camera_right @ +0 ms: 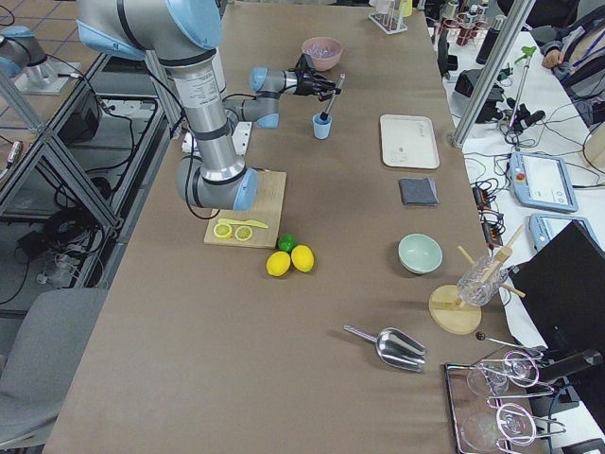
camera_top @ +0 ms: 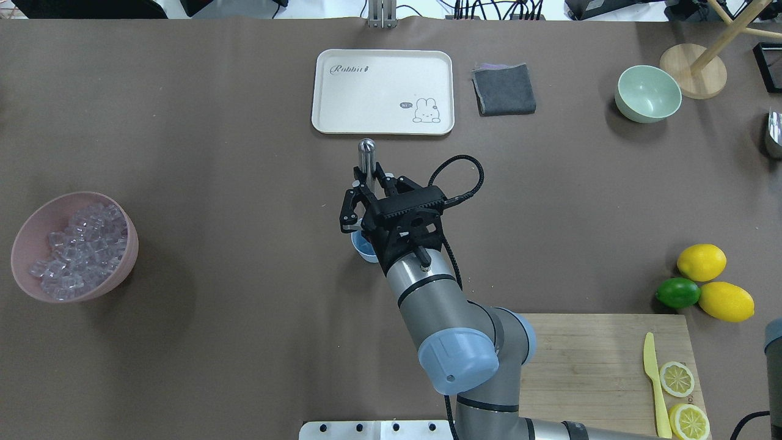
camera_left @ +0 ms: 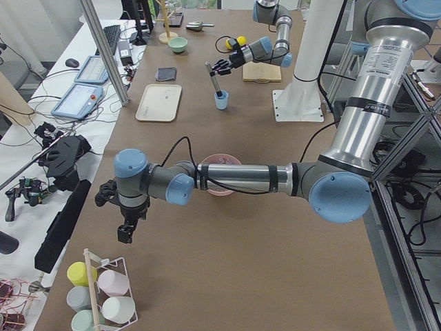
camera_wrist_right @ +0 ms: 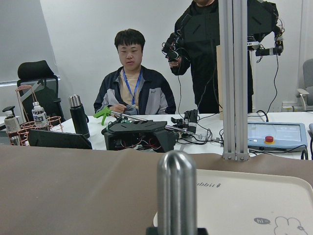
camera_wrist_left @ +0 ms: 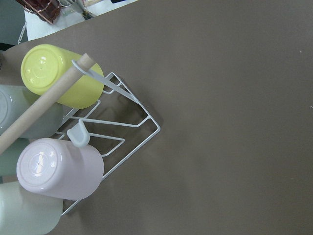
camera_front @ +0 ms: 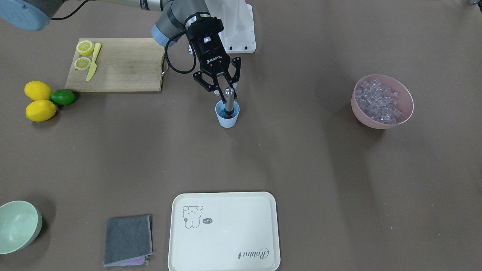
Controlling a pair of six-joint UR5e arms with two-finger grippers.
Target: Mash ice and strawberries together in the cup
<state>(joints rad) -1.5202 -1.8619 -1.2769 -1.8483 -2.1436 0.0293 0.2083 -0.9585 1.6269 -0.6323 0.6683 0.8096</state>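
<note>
Nearest, at lower left of the left-side view, the left gripper [camera_left: 126, 231] hangs over the table; I cannot tell whether it is wide or closed. Farther along, ice [camera_front: 378, 101] fills the pink bowl [camera_front: 367, 121]. Farthest, upper centre, the right gripper [camera_front: 224, 90] clasps a steel muddler [camera_front: 228, 98] standing in the light-blue cup [camera_front: 227, 120], with a red strawberry [camera_front: 226, 116] inside.

- Wooden board [camera_front: 124, 66] carrying two lemon halves [camera_front: 85, 47] and a yellow knife [camera_front: 92, 64].
- Two whole lemons [camera_front: 38, 90] huddled with a lime [camera_front: 63, 97], near the board.
- Cream tray [camera_front: 233, 229], grey cloth [camera_front: 128, 239] beside it, pale green bowl [camera_front: 17, 226] further along.
</note>
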